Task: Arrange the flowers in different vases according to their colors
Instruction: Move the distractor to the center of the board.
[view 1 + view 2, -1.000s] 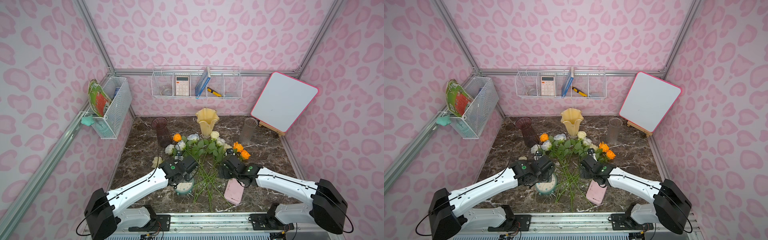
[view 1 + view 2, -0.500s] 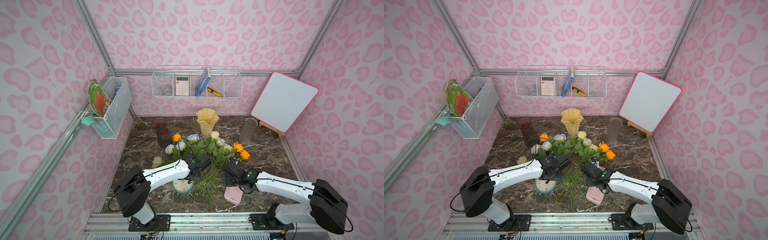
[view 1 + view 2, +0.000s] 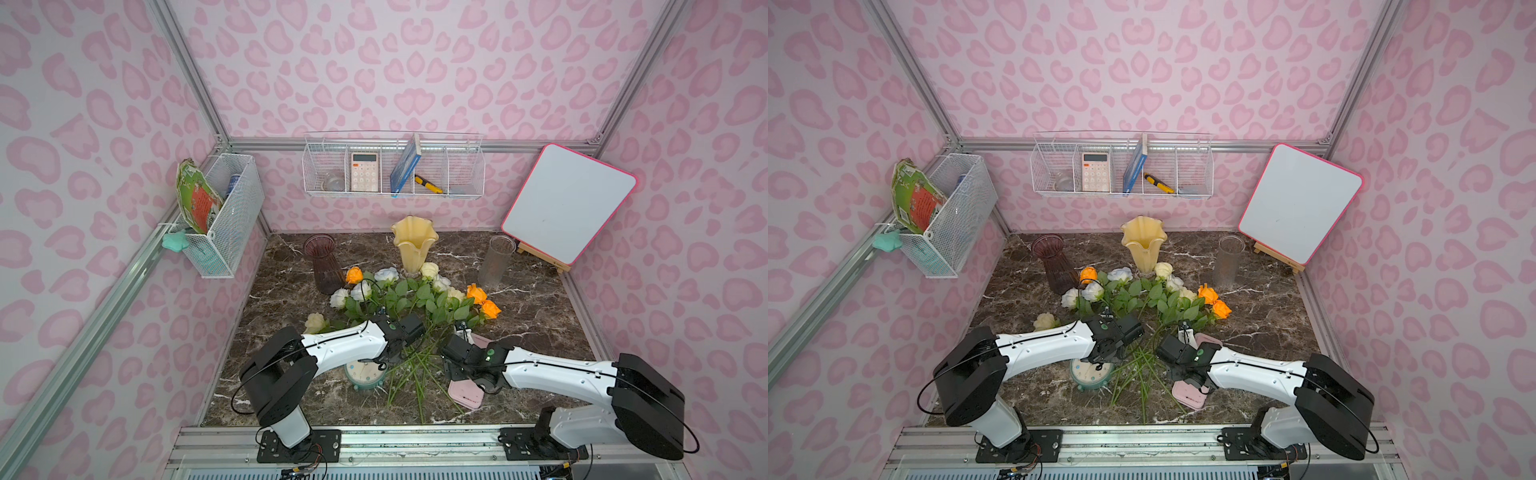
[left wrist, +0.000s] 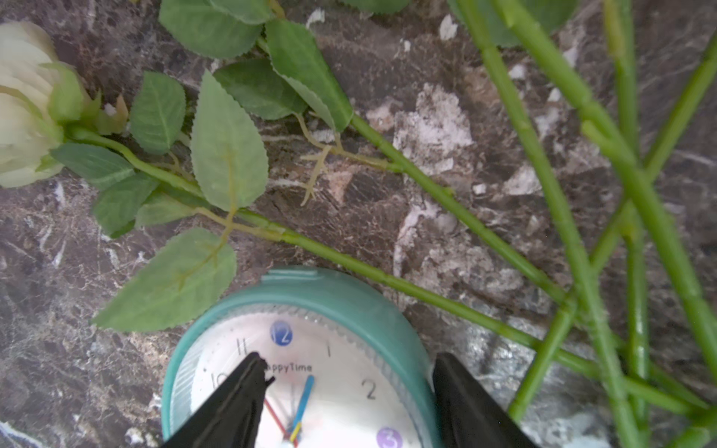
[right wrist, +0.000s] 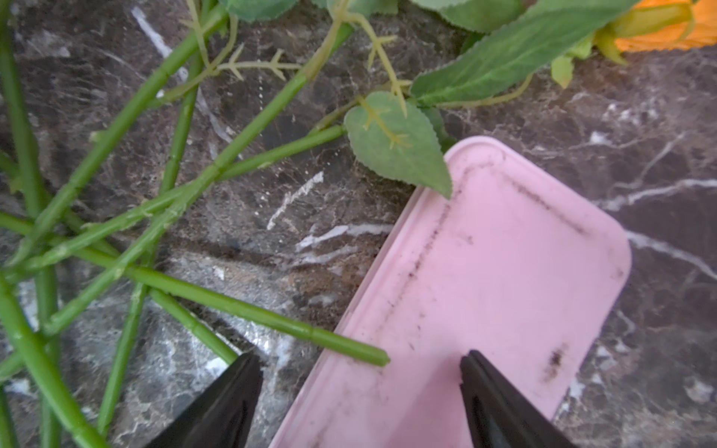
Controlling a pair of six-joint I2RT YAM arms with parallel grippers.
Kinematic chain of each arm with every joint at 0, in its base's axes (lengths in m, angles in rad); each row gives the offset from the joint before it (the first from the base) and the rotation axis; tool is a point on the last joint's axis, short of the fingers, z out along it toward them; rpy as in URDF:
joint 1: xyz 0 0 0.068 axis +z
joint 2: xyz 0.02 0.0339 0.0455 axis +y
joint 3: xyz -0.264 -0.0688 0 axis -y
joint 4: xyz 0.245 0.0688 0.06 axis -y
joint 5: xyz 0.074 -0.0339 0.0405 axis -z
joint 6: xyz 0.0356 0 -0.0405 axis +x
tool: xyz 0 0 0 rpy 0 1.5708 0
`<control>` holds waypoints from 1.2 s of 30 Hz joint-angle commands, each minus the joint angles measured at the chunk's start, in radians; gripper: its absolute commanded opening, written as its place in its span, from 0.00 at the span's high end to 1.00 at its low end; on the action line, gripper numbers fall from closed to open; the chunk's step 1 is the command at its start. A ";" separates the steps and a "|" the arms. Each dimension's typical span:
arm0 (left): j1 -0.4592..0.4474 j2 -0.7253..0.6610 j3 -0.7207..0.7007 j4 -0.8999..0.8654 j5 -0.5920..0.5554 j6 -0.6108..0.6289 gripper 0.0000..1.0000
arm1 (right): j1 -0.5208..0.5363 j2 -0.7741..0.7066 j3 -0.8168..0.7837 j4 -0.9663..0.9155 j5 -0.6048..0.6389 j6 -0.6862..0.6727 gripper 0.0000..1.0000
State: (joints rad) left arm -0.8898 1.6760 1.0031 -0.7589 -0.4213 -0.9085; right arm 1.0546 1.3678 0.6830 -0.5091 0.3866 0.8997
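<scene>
The flowers [image 3: 415,299] lie in a loose fan mid-table, heads to the back and stems [image 3: 411,374] crossing toward the front. Behind them stand three vases: dark purple [image 3: 323,262], pale yellow [image 3: 414,245] and clear glass [image 3: 494,262], none holding a flower. My left gripper [image 4: 345,357] is open above a teal clock [image 4: 310,388], with a cream rose's stem [image 4: 349,263] just beyond its tips. My right gripper [image 5: 359,355] is open over the edge of a pink case [image 5: 485,291]. A cut stem end [image 5: 372,358] lies between its jaws, ungripped.
The teal clock [image 3: 365,374] and the pink case [image 3: 467,395] lie at the front among the stems. One cream rose [image 3: 315,322] lies apart to the left. A whiteboard on an easel [image 3: 569,203] leans at the back right. Wire baskets [image 3: 395,174] hang on the walls.
My left arm has swung right, and its wrist is now over the clock. My right wrist has drawn back toward the front, over the pink case.
</scene>
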 commanded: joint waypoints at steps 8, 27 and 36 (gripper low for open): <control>0.036 -0.002 -0.085 0.001 0.080 -0.004 0.31 | 0.007 0.079 -0.015 -0.298 0.071 0.159 0.14; 0.212 -0.230 -0.277 0.008 0.098 0.048 0.31 | -0.252 -0.134 -0.081 -0.319 0.180 0.297 0.11; 0.173 -0.498 -0.232 -0.053 0.036 0.039 0.20 | -0.130 -0.245 0.083 -0.294 0.253 0.225 0.09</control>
State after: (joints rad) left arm -0.6941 1.2583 0.7460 -0.7704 -0.3634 -0.8616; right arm 0.8776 1.1389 0.7364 -0.8013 0.6094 1.1534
